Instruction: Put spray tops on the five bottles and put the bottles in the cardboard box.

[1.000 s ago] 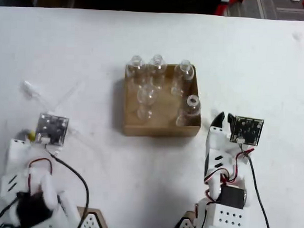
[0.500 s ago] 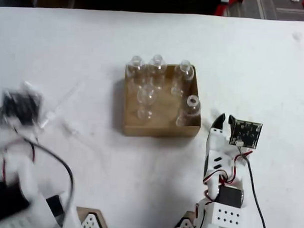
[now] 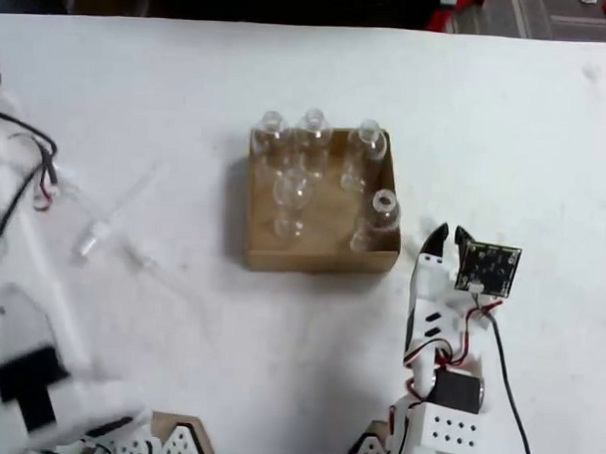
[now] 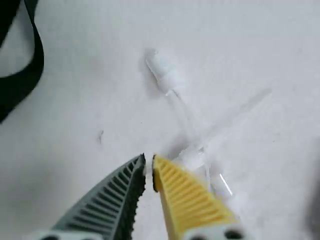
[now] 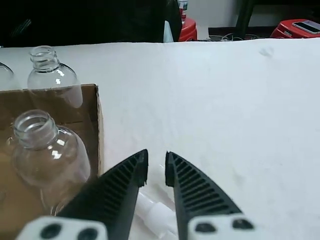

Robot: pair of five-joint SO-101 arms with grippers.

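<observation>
the left gripper (image 4: 148, 160) is closed and empty, its tips just beside a spray top (image 4: 192, 157). the right gripper (image 5: 156, 156), jaws a slit apart, holds nothing and half hides another top (image 5: 152, 212). five open-necked bottles (image 3: 382, 215) stand in the box (image 3: 322, 258).

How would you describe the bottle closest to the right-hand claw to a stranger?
On the white table, find the cardboard box. The bottle stands in its corner nearest the right gripper. It alone hugs the near wall; three bottles line the far wall and one stands in the middle.
</observation>
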